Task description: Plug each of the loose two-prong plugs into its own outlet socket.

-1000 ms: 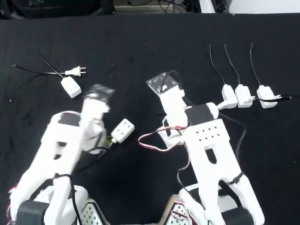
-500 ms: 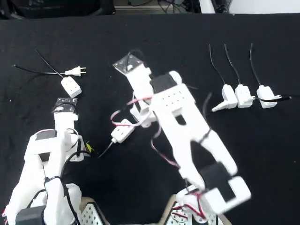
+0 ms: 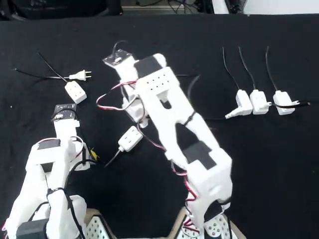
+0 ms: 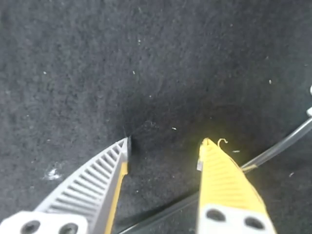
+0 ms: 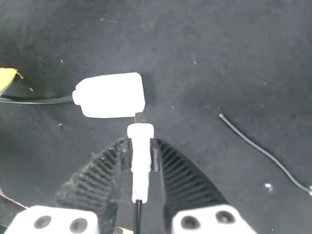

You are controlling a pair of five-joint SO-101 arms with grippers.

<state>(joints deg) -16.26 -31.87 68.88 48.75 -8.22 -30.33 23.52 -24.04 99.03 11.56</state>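
The right gripper (image 5: 140, 141) is clamping its fingers on the body of a white plug (image 5: 140, 156), and it is holding the prongs toward a white socket block (image 5: 111, 95) that is lying loose on the black table (image 5: 234, 58). The prongs are not meeting the slots, but I cannot tell whether they are meeting the casing or nothing yet. The main risk is that the block is sitting unheld. Nothing is bracing it, so any push along the plug is likely to slide it or turn it on its cord (image 5: 34, 100) rather than seat the prongs. The left gripper (image 4: 163, 141) is resting on bare cloth with its fingers apart and holding nothing, a thin cable (image 4: 278, 146) running just past one tip, so it is giving no support to the block. A second danger is that the plug is sitting long and narrow between the fingers. If the prongs are catching off-centre, the plug may be twisting in the grip or slipping back through it. In the high view the right arm is stretching beside the block (image 3: 130, 138), so it is leaving the block in plain view from above. The other loose plug (image 3: 79, 75) and its socket block (image 3: 76, 91) are lying apart at the far left, waiting their turn.
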